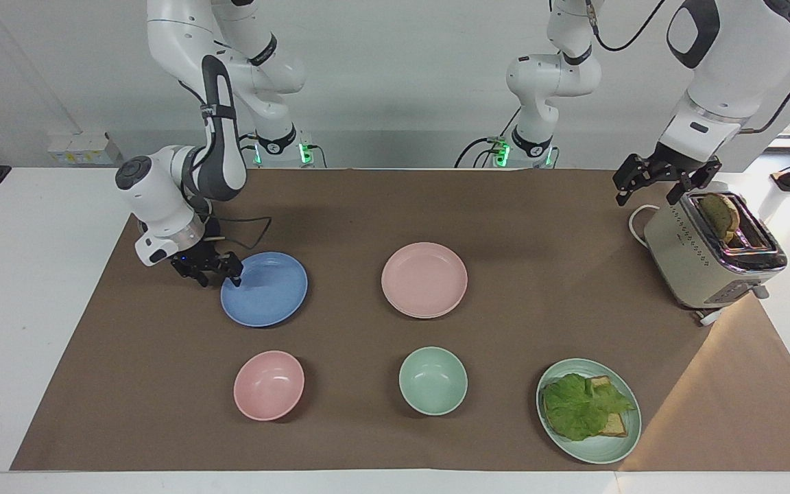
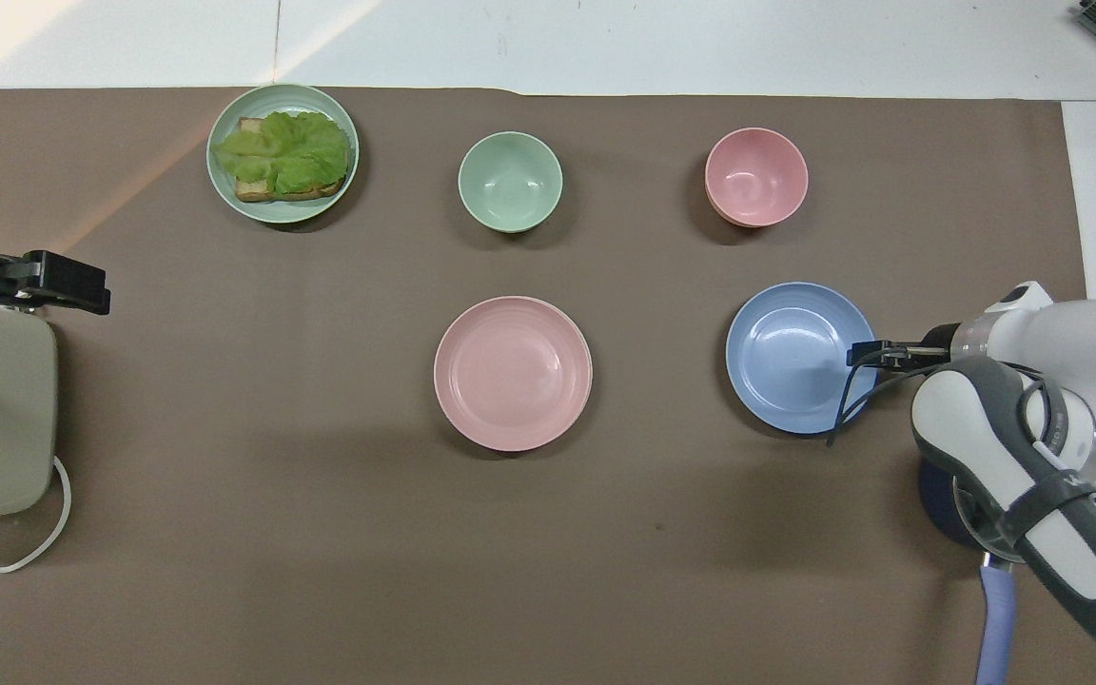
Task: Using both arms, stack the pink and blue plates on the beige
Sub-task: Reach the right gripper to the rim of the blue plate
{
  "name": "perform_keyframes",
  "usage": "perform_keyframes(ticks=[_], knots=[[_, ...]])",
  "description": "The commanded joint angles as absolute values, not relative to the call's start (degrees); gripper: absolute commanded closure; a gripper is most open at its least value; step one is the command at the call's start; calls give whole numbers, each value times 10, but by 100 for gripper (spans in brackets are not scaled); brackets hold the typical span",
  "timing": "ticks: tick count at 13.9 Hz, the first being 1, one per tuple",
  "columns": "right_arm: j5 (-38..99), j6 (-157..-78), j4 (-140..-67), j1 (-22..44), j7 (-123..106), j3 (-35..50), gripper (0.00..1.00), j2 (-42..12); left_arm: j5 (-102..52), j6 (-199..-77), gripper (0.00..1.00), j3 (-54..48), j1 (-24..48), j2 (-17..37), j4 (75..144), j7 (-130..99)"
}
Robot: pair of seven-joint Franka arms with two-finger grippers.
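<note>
1. The blue plate lies flat on the brown mat toward the right arm's end of the table, beside the pink plate at mid-table. A thin pale edge shows under the pink plate's rim, so it appears to rest already on the beige plate, though I cannot be sure.
2. The right gripper is low at the blue plate's rim on the side toward the right arm's end, one fingertip over the rim and one outside it. Its fingers stand apart, not yet clamped on the rim.
3. Step in hand, as I judge it: taking hold of the blue plate by its edge. The next move calls for pinching the rim firmly, lifting it level and carrying it over the pink plate.
4. The left gripper waits with fingers spread, above the mat beside the toaster.
5. No brand or writing can be read here; the toaster's side shows only a dotted pattern and a small mark.
</note>
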State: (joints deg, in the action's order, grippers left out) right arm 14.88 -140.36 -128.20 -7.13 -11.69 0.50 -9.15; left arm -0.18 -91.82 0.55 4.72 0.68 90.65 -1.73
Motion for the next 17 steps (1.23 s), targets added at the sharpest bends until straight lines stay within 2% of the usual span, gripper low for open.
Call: perform_keyframes(ticks=[1,2,4,5,8,11,15,17], knots=[[193,-1408,-1287,-75,-134,8,34,-90,6,-911,0,1,40,4,908,-11],[206,-1405,-1286,-73,-134,8,49,-92,5,-911,0,1,40,4,908,-11],[208,-1404,-1283,-74,-137,9,88,-93,5,-911,0,1,40,4,908,-11],[209,-1404,-1282,-75,-137,9,99,-93,5,-911,0,1,40,4,908,-11],[219,-1381,-1275,-73,-137,10,100,-85,5,-911,0,1,40,4,908,-11],[220,-1305,-1231,-72,-129,11,100,-63,5,-911,0,1,40,4,908,-11],[220,-1245,-1216,-69,-125,23,100,4,5,-911,0,1,40,4,908,-11],[220,-1217,-1194,-55,-121,33,100,15,5,-911,0,1,40,4,908,-11]])
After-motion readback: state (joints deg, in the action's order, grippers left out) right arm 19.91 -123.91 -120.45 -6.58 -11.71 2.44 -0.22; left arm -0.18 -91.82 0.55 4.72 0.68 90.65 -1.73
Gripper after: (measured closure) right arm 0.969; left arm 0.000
